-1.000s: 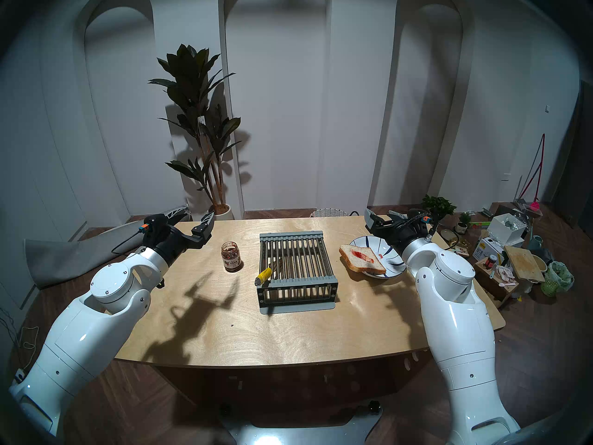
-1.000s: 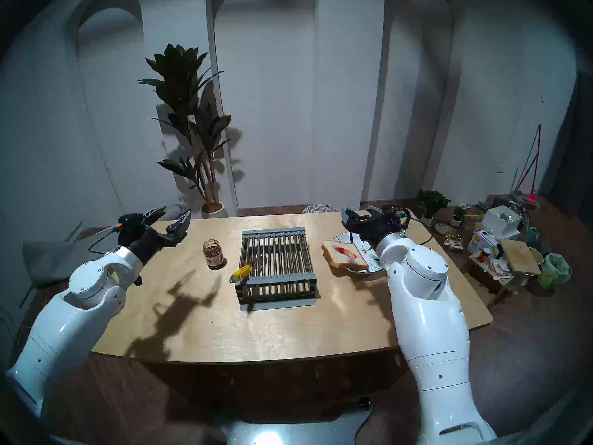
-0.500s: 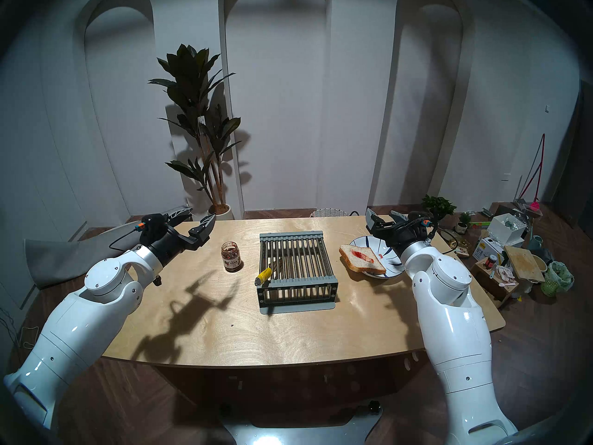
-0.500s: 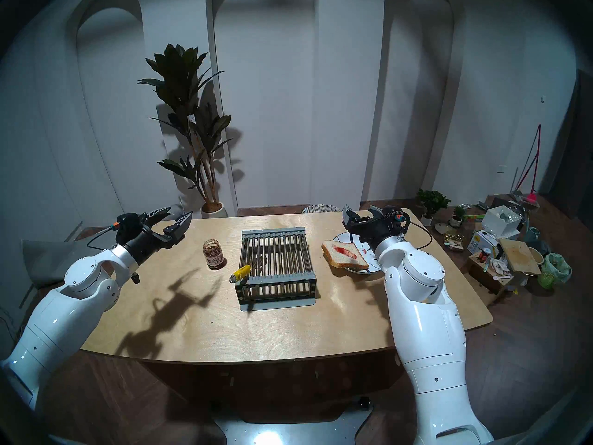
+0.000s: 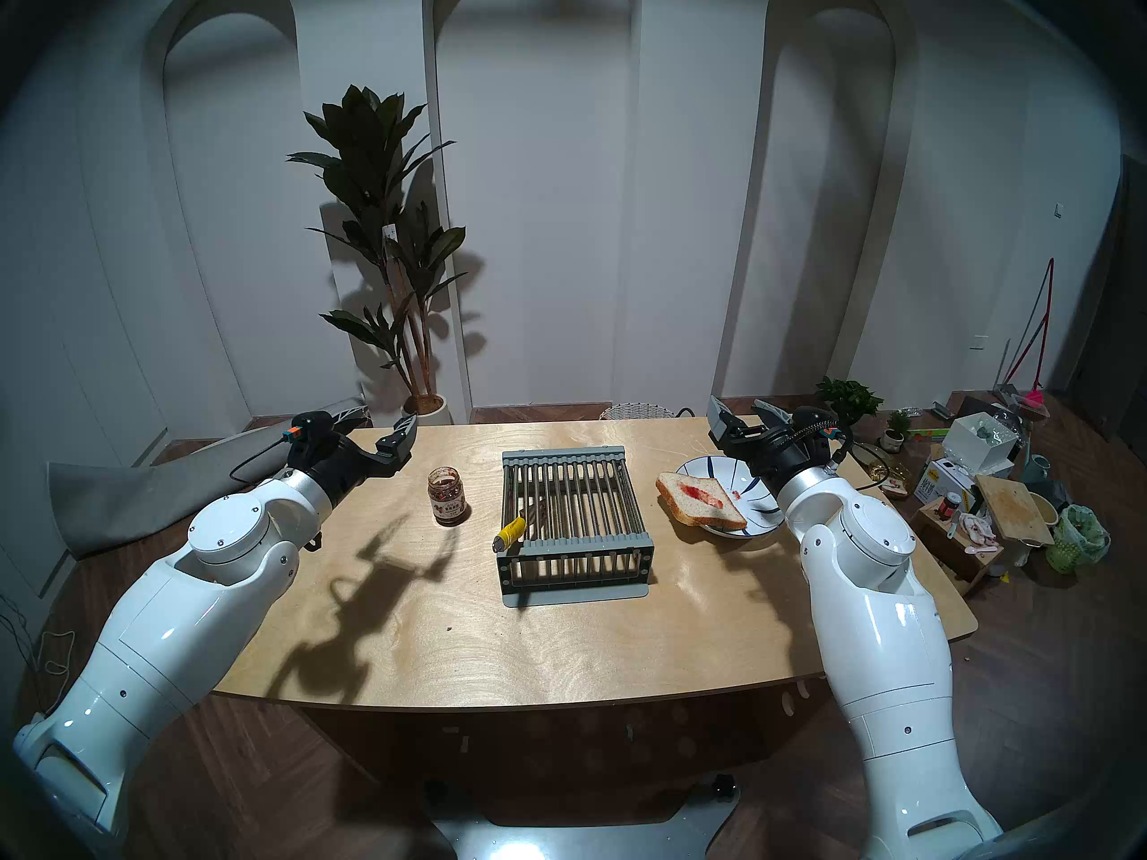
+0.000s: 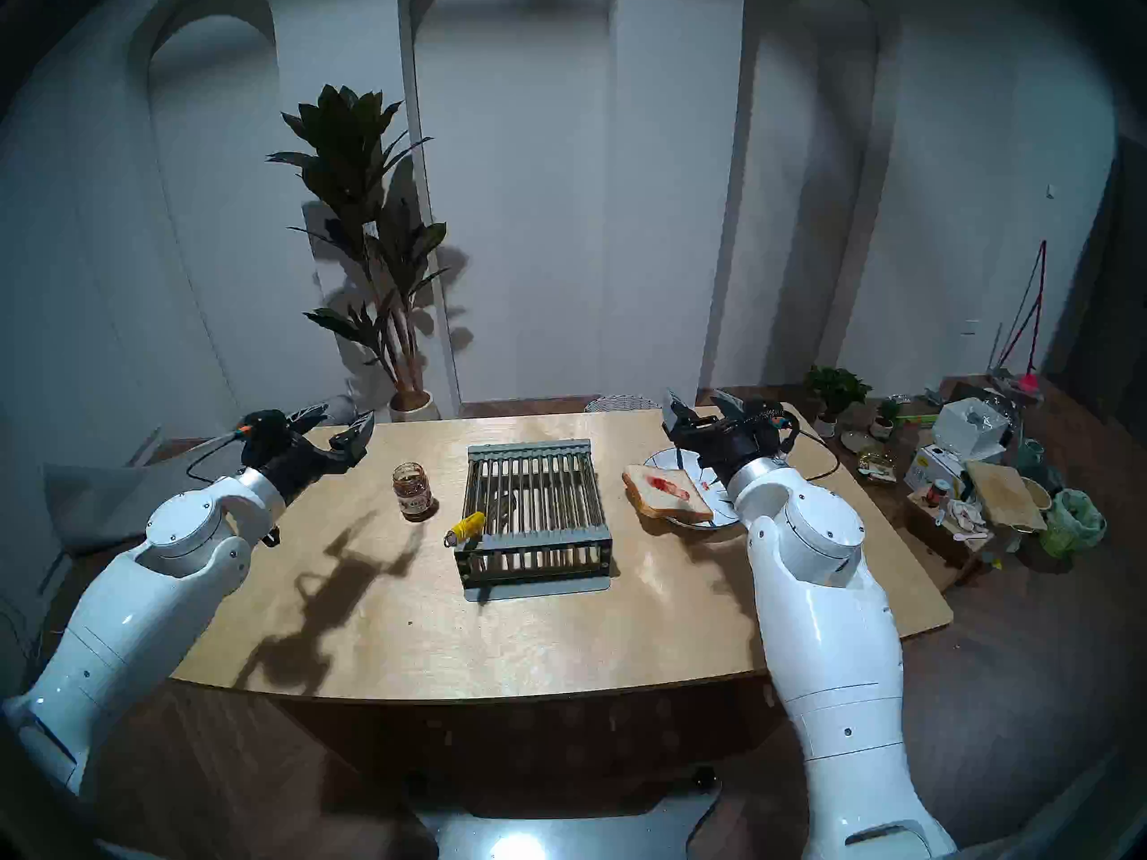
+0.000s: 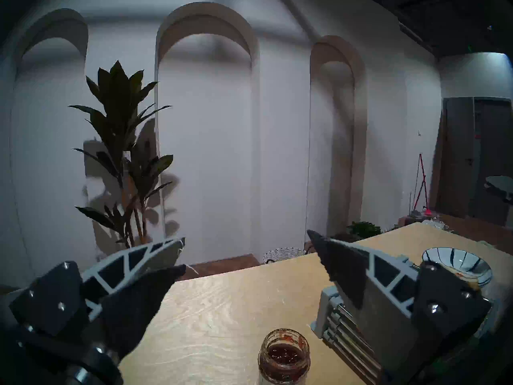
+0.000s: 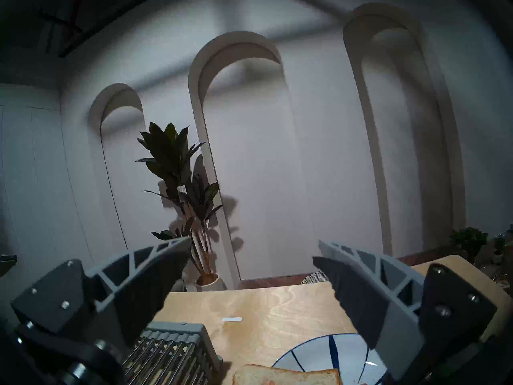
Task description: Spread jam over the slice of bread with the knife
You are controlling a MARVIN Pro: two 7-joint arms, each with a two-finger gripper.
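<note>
The open jam jar point(image 5: 447, 496) stands on the table left of the grey rack point(image 5: 574, 517); it also shows in the left wrist view point(image 7: 283, 356). The knife point(image 5: 510, 532) lies on the rack's front left corner, its yellow handle sticking out. The slice of bread point(image 5: 701, 502) with a red jam smear leans on the left edge of the blue-striped plate point(image 5: 714, 468). My left gripper point(image 5: 382, 419) is open and empty, raised left of the jar. My right gripper point(image 5: 737, 406) is open and empty, raised above the plate.
The wooden table point(image 5: 558, 641) has a curved front edge. A tall potted plant point(image 5: 385, 250) and a wicker basket point(image 5: 636, 411) stand behind it. Boxes, a cutting board point(image 5: 1012, 508) and small pots crowd the floor at the right.
My left arm swung slightly left, then back right. My right gripper tilted its fingers a little more upward. Jar, knife, bread and plate have not moved.
</note>
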